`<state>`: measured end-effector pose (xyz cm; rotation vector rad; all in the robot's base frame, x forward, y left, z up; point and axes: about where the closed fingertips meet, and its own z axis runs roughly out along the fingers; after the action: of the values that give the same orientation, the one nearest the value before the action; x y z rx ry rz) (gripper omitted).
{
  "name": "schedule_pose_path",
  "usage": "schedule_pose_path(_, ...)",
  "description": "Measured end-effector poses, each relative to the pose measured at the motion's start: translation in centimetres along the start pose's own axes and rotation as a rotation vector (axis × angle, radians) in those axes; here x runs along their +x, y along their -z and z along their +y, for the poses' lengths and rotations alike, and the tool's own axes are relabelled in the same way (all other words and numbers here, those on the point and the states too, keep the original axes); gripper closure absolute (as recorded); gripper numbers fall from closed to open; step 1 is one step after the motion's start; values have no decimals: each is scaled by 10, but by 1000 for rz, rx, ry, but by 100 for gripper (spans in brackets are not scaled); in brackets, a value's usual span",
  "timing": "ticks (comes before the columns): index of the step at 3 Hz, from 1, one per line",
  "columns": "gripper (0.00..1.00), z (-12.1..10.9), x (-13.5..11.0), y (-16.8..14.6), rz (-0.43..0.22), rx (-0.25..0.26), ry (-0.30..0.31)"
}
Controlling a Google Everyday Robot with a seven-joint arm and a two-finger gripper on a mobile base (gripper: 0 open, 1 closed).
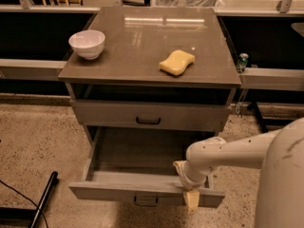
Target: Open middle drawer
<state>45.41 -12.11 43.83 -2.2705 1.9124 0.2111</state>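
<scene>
The middle drawer (118,190) is pulled far out of the grey cabinet, and its inside shows nothing in it. Its flat grey front faces me low in the view, with a small dark handle (146,202) at the centre. My gripper (188,186) sits on the right part of that front's top edge, right of the handle, and its cream tip hangs over the front face. My white arm (228,153) comes in from the lower right. The drawer above (149,115) is closed. The drawer below is hidden under the open one.
On the cabinet top (142,37) stand a white bowl (87,43) at the left and a yellow sponge (176,62) right of centre. A green can (242,62) stands on the ledge to the right. A dark pole (42,198) lies on the speckled floor at lower left.
</scene>
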Motion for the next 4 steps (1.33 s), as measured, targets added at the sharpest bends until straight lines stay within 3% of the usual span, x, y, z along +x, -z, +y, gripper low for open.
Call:
schedule_pose_path(1, 0, -15, -16, 27, 32, 33, 36)
schedule_pose_path(3, 42, -53, 11, 26, 83, 45, -13)
schedule_pose_path(4, 64, -63, 21, 19, 97, 21, -50)
